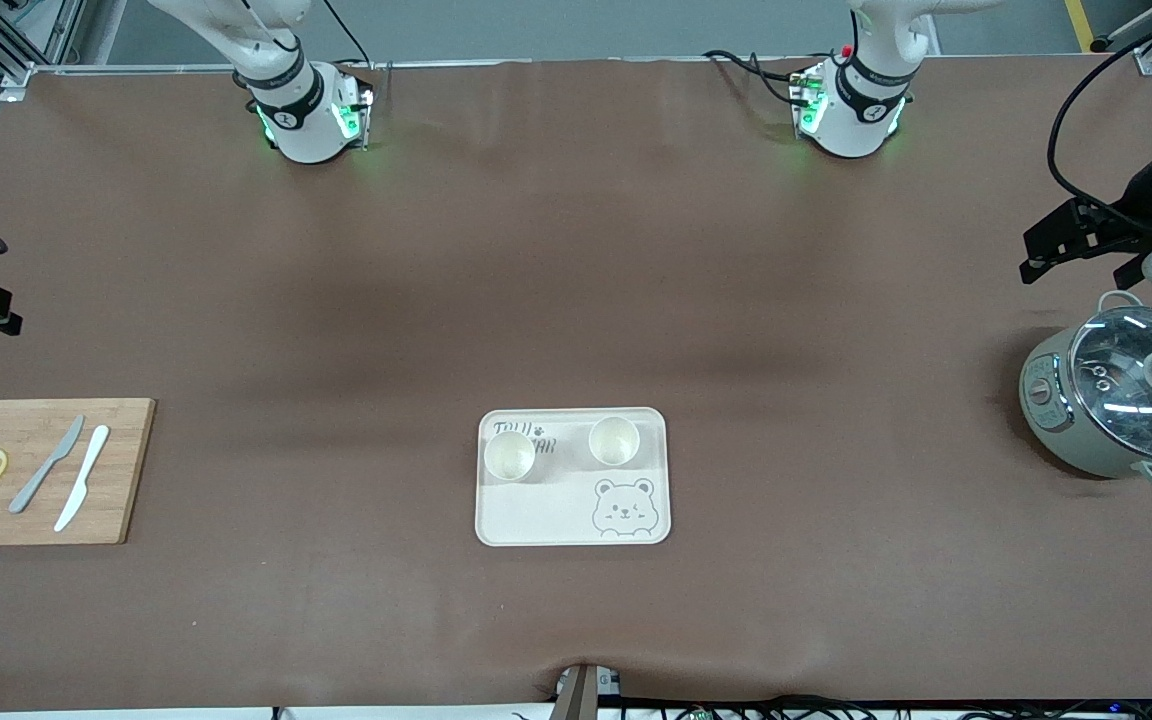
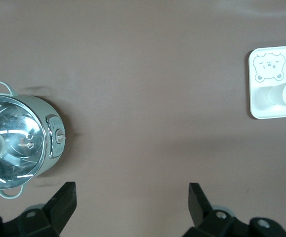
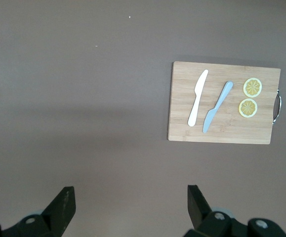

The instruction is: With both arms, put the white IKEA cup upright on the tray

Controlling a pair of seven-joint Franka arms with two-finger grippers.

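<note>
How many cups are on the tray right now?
2. Both stand upright on the tray along its edge nearest the robots: one cup toward the right arm's end, the other cup toward the left arm's.

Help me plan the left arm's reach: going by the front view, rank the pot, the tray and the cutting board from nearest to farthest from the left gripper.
From the left gripper, open at the left arm's end:
1. Pot, below it in that view, same end.
2. Tray, mid-table, holding two cups.
3. Cutting board, at the right arm's end.

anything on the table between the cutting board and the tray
Nothing: in the front view, only bare brown tablecloth lies between the cutting board and the tray.
</note>
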